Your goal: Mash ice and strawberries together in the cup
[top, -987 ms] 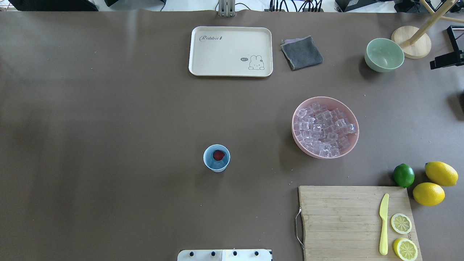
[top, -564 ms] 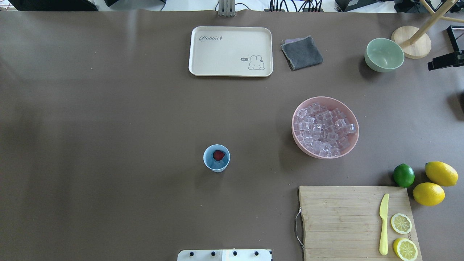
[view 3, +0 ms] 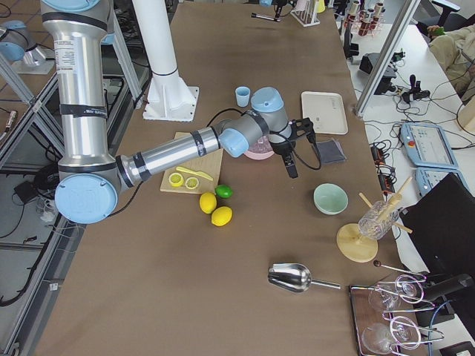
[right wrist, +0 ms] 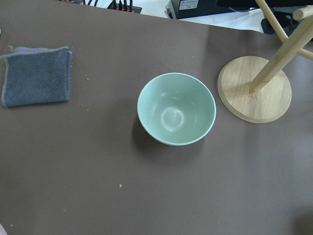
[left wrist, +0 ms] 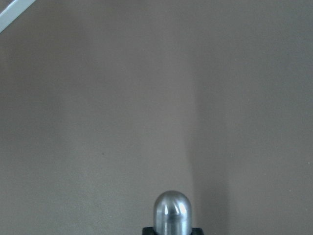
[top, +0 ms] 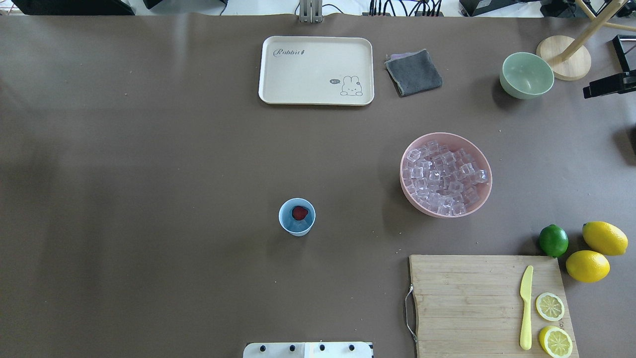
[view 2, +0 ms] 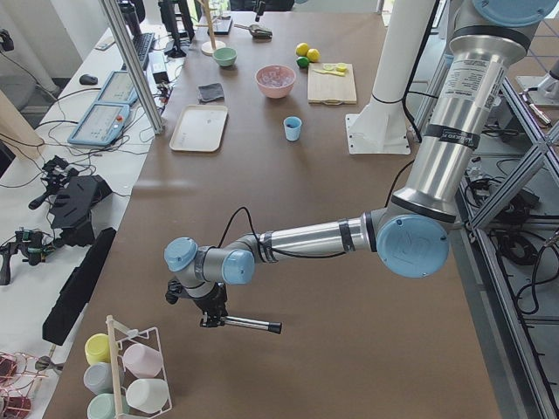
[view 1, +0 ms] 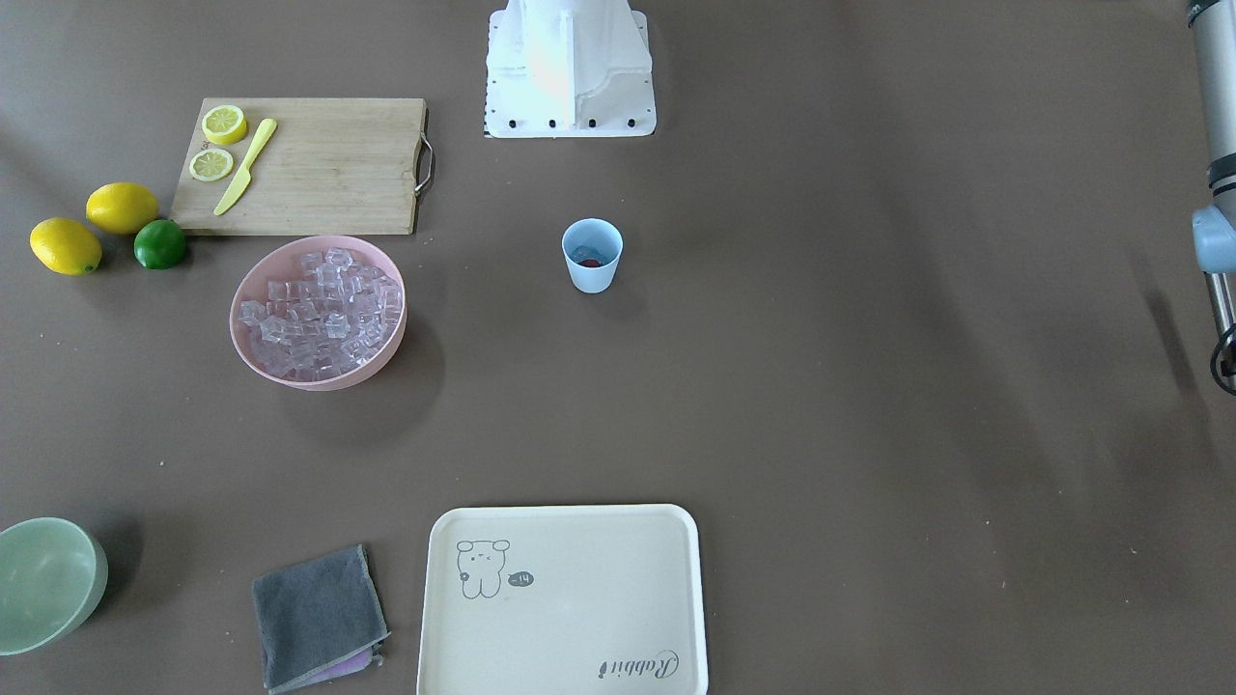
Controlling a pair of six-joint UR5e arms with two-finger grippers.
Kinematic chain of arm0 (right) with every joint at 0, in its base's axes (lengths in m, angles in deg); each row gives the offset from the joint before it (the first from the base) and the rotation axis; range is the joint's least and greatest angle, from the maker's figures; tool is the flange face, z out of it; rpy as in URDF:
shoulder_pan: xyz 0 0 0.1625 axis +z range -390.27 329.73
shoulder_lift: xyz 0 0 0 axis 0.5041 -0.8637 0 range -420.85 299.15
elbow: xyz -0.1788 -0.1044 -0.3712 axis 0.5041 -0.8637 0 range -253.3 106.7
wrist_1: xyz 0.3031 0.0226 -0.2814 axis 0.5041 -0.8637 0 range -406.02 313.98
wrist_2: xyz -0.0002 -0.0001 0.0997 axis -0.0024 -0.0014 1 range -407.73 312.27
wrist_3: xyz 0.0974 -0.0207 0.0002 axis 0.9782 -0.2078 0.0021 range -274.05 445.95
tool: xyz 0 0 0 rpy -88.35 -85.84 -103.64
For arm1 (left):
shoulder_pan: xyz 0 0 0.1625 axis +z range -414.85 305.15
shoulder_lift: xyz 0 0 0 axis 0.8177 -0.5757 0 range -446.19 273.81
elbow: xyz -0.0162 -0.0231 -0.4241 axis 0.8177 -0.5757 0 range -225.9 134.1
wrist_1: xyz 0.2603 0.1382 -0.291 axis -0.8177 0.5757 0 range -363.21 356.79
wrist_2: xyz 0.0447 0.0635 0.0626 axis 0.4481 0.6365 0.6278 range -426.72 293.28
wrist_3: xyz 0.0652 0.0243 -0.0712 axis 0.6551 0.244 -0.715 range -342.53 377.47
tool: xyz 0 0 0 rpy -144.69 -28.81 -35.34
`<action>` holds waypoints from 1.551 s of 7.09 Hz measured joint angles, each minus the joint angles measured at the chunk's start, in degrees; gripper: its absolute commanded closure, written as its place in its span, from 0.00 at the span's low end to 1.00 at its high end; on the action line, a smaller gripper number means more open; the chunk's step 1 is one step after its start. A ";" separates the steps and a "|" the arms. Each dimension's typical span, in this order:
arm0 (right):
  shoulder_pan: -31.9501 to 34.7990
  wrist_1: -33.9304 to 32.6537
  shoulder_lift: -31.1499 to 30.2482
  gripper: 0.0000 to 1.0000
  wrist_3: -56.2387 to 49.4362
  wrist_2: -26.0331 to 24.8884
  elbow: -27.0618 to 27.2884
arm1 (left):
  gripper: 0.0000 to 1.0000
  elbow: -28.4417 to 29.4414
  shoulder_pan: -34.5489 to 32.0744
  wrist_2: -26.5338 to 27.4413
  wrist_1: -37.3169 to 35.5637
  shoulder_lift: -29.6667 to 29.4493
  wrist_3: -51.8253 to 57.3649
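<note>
The light blue cup (top: 297, 223) stands mid-table, also seen in the front-facing view (view 1: 592, 265). A small red strawberry (top: 299, 213) lies inside it. Ice (top: 443, 178) fills the pink bowl (top: 484, 194) to the cup's right. My left gripper (view 2: 212, 320) hangs far off at the table's left end, shut on a metal rod (view 2: 253, 325) whose rounded end (left wrist: 172, 213) shows in the left wrist view. My right gripper (view 3: 291, 167) hovers high above the pale green bowl (right wrist: 176, 108); only a black part of the gripper (top: 603, 85) shows overhead, and its jaws are not readable.
A cream tray (top: 316, 69) and grey cloth (top: 413, 72) lie at the far side. A wooden stand (top: 564, 57) is beside the green bowl. The cutting board (top: 467, 303) carries a yellow knife and lemon slices, with a lime (top: 553, 240) and two lemons nearby.
At the overhead view's right edge, the black part of my right gripper has crept slightly left. The cup, bowls and fruit have not moved.
</note>
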 measured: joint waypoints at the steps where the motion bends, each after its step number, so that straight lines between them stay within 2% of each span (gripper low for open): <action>1: -0.05 0.00 -0.02 0.00 -0.06 -0.07 0.00 | 1.00 0.35 0.48 0.42 0.09 -0.31 -0.29; 5: -0.19 -0.01 -0.04 0.00 -0.11 -0.20 0.00 | 1.00 0.89 1.95 0.90 0.85 -0.76 -1.78; 8: -0.19 -0.08 -0.13 0.00 -0.11 -0.21 0.00 | 1.00 1.05 2.32 4.19 1.90 -1.17 -4.42; 11: -0.19 -0.03 -0.37 0.00 -0.16 -0.21 0.06 | 1.00 1.22 2.45 4.80 1.95 -1.23 -5.57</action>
